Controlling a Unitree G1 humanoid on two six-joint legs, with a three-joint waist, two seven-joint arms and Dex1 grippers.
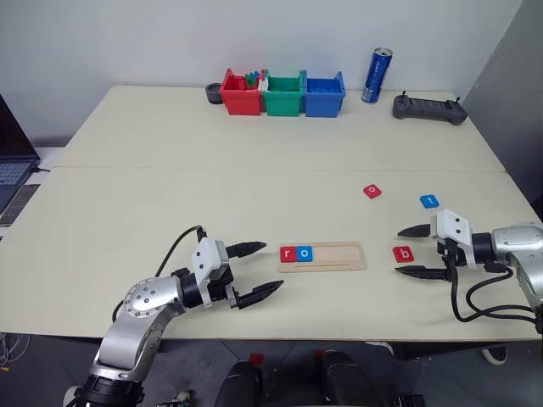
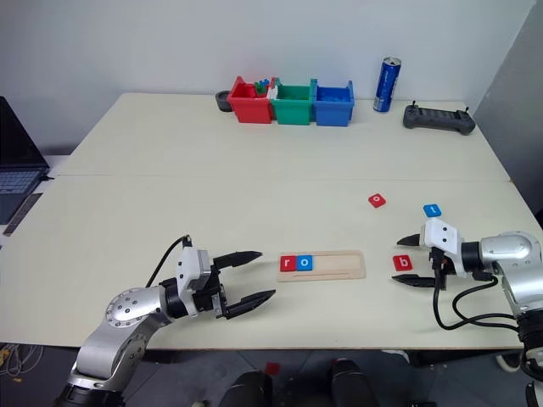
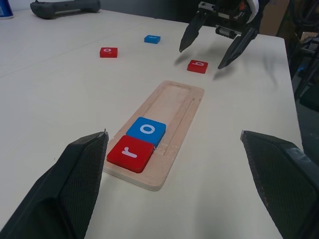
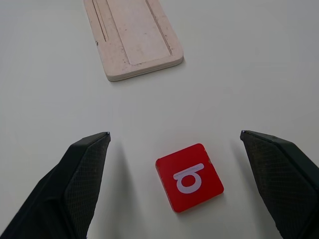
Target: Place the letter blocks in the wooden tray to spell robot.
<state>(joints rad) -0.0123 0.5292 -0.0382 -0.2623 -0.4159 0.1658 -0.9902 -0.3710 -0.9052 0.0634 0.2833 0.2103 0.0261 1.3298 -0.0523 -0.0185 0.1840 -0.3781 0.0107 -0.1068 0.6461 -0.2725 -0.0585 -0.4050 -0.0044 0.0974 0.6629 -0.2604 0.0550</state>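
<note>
1. Right wrist view gives you the right gripper [image 4: 174, 186] spread wide with nothing held, the red b block [image 4: 189, 177] flat on the table [image 1: 170, 195] between its fingers, untouched.
2. Your left gripper [image 1: 254, 271] is equally wide and empty, just beside the wooden tray [image 1: 339, 254].
3. That tray holds the red r block [image 1: 288, 253] and blue o block [image 1: 305, 253] touching at its left end.
4. Beyond lie the red o block [image 1: 372, 191] and blue t block [image 1: 429, 201], apart.

The broad, pale cream surface [image 1: 212, 178] carries a long light-wood grooved tray [image 1: 335, 256] between the left claw [image 1: 256, 271] and right claw [image 1: 417, 251]. A red square "b" tile [image 1: 403, 253] lies between the right claw's open fingers. Beyond that claw lie a red tile [image 1: 372, 191] and a blue tile [image 1: 429, 201]. Far beyond both claws stand red, green and blue plastic bins [image 1: 282, 93], a blue can [image 1: 377, 75] and a dark controller [image 1: 429, 108].
</note>
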